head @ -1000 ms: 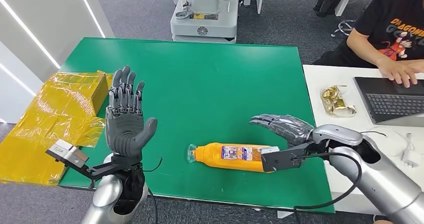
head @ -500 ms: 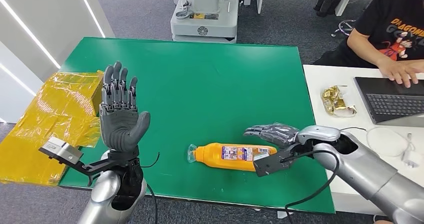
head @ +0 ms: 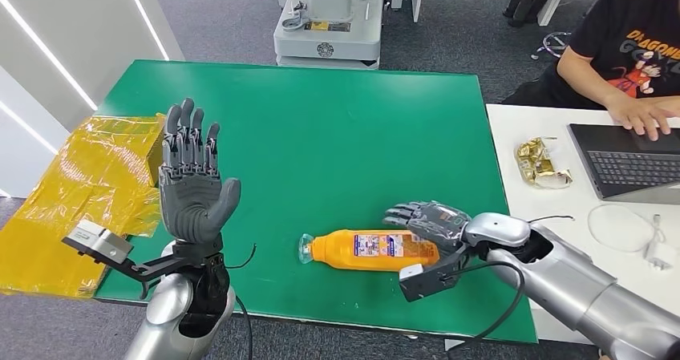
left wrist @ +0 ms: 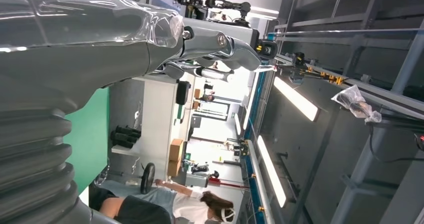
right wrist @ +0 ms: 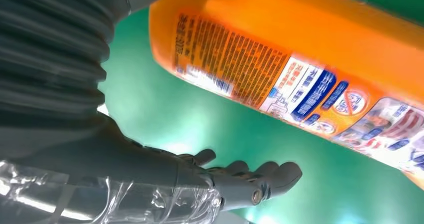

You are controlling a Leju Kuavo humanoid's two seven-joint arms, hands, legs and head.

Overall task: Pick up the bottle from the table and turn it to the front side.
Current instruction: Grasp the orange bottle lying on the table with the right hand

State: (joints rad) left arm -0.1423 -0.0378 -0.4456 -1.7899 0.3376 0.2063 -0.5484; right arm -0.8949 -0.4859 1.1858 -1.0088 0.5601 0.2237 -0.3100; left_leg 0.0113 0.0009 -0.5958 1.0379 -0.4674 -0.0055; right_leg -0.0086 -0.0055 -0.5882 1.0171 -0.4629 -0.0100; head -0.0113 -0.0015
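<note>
While on its side, bottle (head: 373, 250) holds orange liq.

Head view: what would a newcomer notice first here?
The orange bottle lying on its side near the front edge of the green table, with the right hand reaching over its base, fingers spread. Next, the left hand raised upright and open near the table's left edge, beside a yellow bag. A person types on a laptop at the white table to the right.

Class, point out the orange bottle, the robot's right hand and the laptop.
orange bottle (head: 373, 250), head view, middle of its label.
right hand (head: 429, 220), head view, back of the hand.
laptop (head: 633, 167), head view, keyboard.
</note>
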